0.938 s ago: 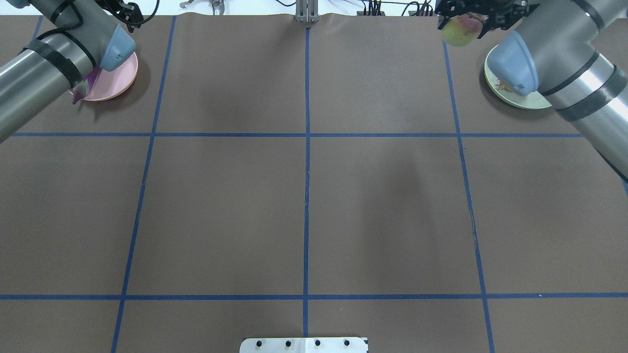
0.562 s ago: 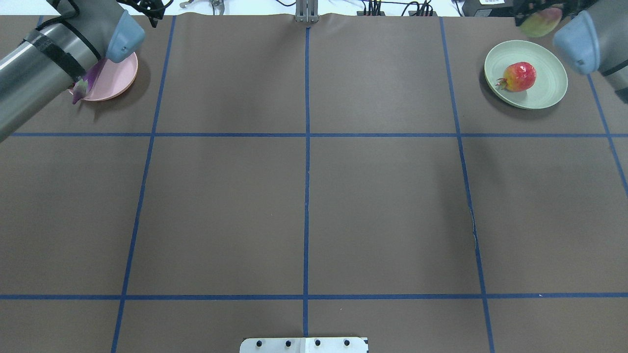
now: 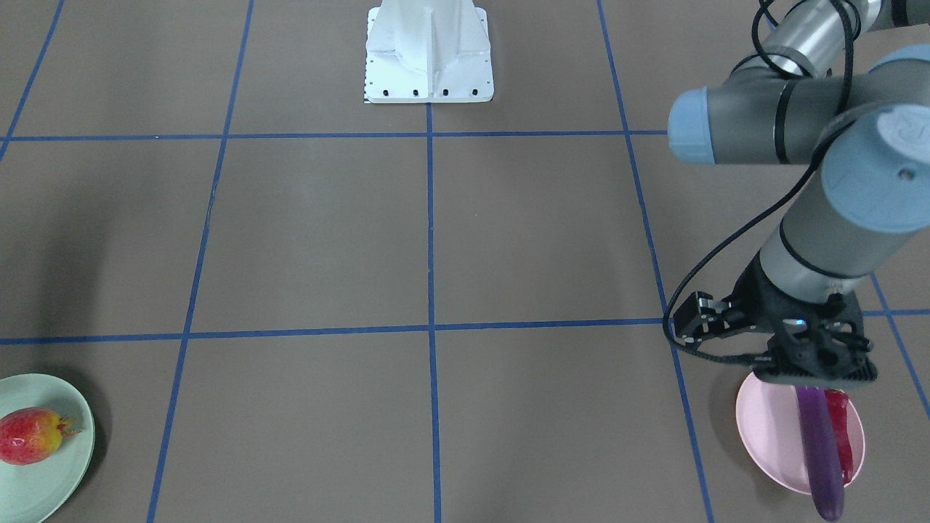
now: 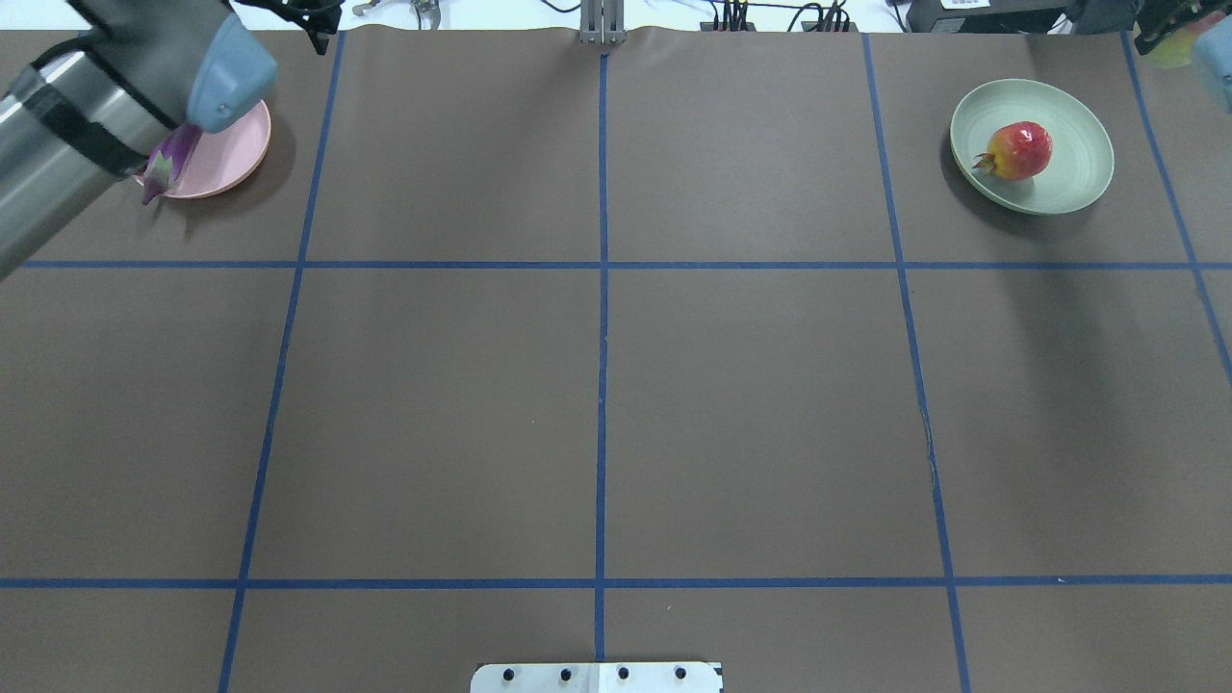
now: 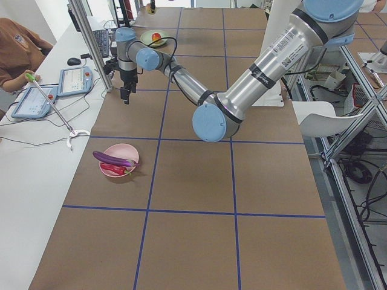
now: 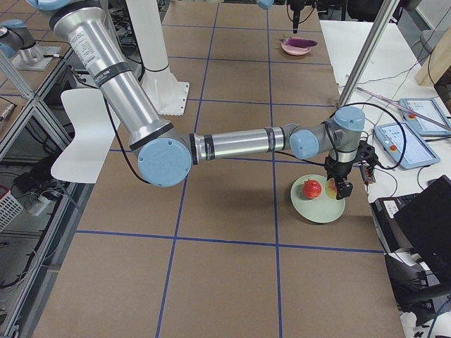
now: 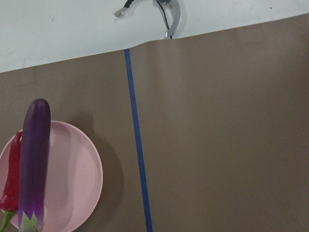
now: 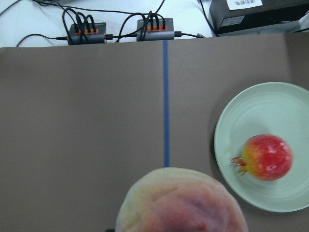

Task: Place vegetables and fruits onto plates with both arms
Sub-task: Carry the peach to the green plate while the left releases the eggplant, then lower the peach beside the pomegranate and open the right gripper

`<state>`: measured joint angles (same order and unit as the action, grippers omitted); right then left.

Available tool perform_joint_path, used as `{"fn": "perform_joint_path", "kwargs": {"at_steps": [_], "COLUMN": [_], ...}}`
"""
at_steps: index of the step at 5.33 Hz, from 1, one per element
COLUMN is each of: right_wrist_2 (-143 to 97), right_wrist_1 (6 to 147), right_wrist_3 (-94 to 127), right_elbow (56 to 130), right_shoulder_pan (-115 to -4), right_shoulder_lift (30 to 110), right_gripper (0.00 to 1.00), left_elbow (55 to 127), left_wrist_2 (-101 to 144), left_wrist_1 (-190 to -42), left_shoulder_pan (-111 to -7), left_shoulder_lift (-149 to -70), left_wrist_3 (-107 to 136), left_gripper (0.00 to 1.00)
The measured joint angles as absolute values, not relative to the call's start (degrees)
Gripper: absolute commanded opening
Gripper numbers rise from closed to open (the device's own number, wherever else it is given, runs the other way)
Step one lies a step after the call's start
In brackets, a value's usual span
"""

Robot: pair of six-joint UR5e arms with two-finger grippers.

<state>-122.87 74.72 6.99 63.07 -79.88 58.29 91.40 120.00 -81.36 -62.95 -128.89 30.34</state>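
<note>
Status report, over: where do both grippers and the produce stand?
Right gripper shut on peach, beside green plate, not yet down. Left gripper raised near pink plate, empty, jaws unclear. Eggplant, chili, pomegranate plated. Green plate has room beside pomegranate.

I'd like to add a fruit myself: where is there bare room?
The green plate has bare room beside the pomegranate; the brown table between both plates is bare. The pink plate is crowded by eggplant and chili.

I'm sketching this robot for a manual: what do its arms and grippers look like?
The left arm and right arm are grey and silver tubes with light-blue joint caps, black bands and black cables. The left gripper and right gripper are black.
</note>
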Motion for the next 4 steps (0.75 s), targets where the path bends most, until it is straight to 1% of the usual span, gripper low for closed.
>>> {"fn": "perform_joint_path", "kwargs": {"at_steps": [1,2,3,4], "right_wrist_2": [-122.9,-122.7,-122.5,-121.3], "right_wrist_1": [69.8,66.4,64.5,61.5], "right_wrist_3": [6.9,7.3,8.7,11.4], "right_elbow": [58.2,54.6,53.0,51.2], "right_shoulder_pan": [-79.3,-78.4,-76.7,-74.4], "right_shoulder_lift": [57.9,57.2,56.6,56.3], "right_gripper": [0.00,0.00,0.00,0.00], "left_elbow": [102.6,111.0,116.2,118.8], "left_wrist_2": [121.0,121.5,121.5,121.5], "left_wrist_1": [-80.3,-80.1,-80.1,-80.2], "left_shoulder_pan": [-63.0,-63.3,-64.3,-66.3], "left_shoulder_lift": [-119.9,-112.2,-106.2,-101.7], "left_wrist_3": [30.0,28.0,23.6,18.9], "left_gripper": [1.00,1.00,1.00,1.00]}}
